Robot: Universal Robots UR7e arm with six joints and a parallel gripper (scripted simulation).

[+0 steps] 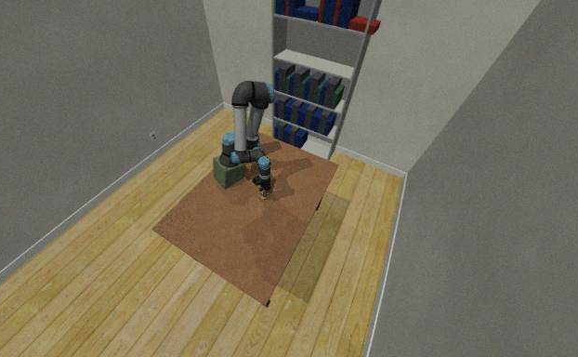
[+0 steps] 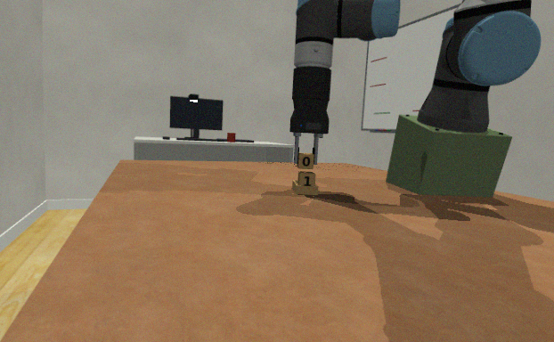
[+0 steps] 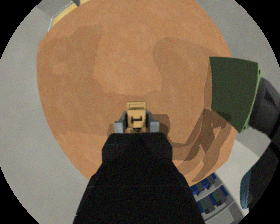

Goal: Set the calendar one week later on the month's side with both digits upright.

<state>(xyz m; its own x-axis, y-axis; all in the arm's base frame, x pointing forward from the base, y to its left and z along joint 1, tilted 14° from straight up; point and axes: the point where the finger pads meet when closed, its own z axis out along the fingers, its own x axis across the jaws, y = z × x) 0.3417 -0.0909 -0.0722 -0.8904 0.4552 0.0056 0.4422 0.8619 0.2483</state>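
Note:
My gripper points straight down and is shut on a wooden cube. The held cube shows an upright 0 towards the exterior camera and a dark mark in the wrist view. It hangs in the air, low over the tray area. The second wooden cube sits in the small wooden tray and shows an upright 1. A narrow gap shows between the two cubes in the exterior view; their offset in depth is hard to tell. The tray stands flat on the table.
The green base block carries the arm beside the tray, to its right in the exterior view. A shelf with blue boxes stands behind the table. A desk with a monitor is in the background.

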